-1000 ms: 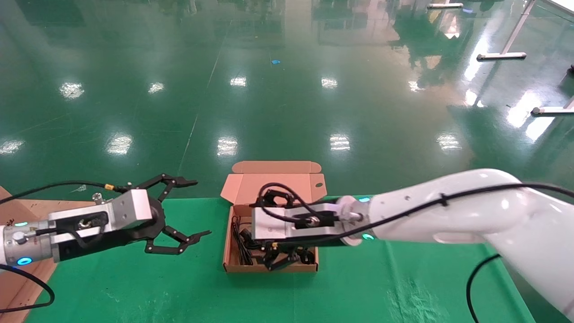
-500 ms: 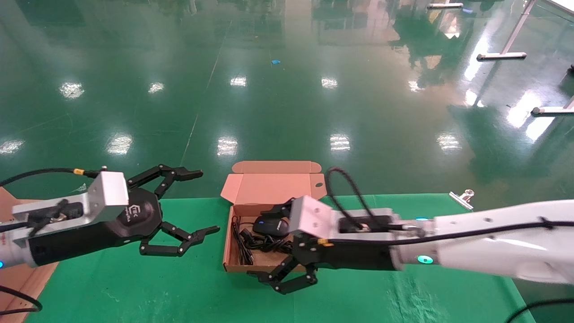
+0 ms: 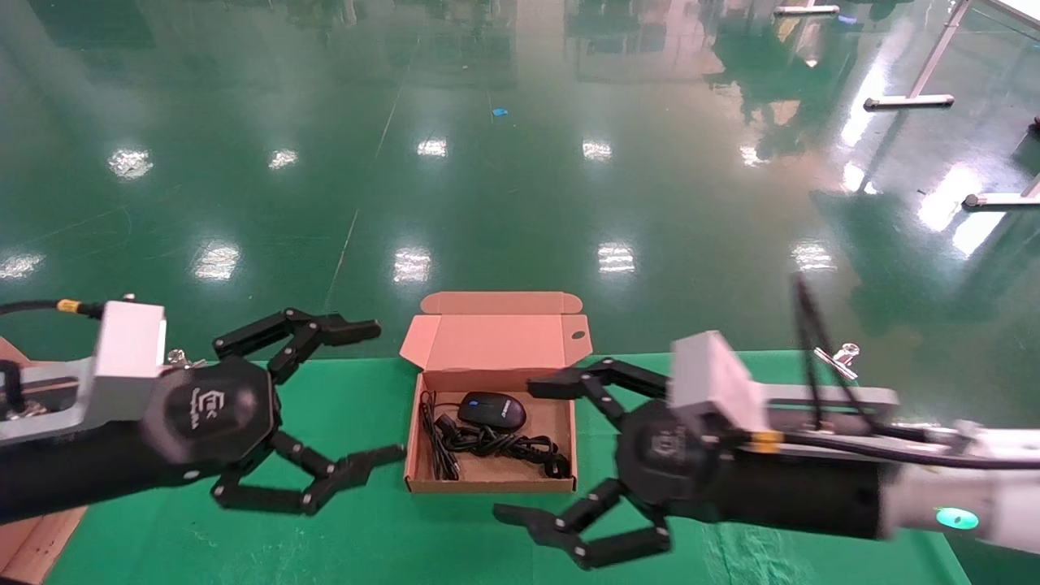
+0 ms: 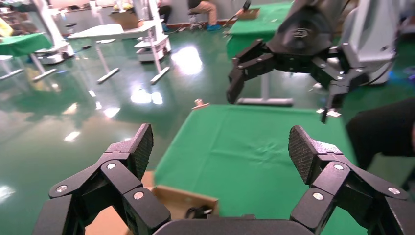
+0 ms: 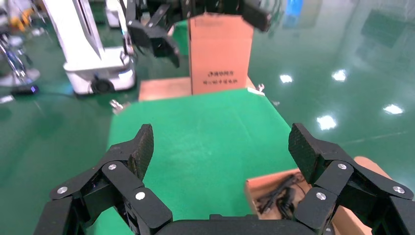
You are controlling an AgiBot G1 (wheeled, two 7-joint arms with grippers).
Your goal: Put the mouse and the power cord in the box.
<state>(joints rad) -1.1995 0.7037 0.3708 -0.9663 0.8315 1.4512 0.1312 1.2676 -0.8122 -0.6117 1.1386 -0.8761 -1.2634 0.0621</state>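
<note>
The brown cardboard box [image 3: 487, 485] sits open on the green table, its lid flap standing at the far side. Inside lie the black mouse [image 3: 491, 410] at the back and the power cord [image 3: 497, 445], bundled in front of it. My right gripper [image 3: 516, 451] hovers open just right of the box's near corner, holding nothing. My left gripper [image 3: 388, 390] hangs open and bare to the left of the box. The right wrist view shows its gripper [image 5: 220, 147] above the cloth with the box corner [image 5: 254, 182] and the cord [image 5: 286, 195] below. The left wrist view shows its open gripper [image 4: 220, 147].
A brown carton [image 3: 24, 520] stands off the table's left end and appears upright as a carton [image 5: 220, 54] in the right wrist view. A metal clip [image 3: 837, 357] lies at the table's far right edge. Green cloth stretches right of the box.
My right gripper has come up out of the box and drawn back to the right, open, leaving the mouse inside. My left gripper has risen and shifted position.
</note>
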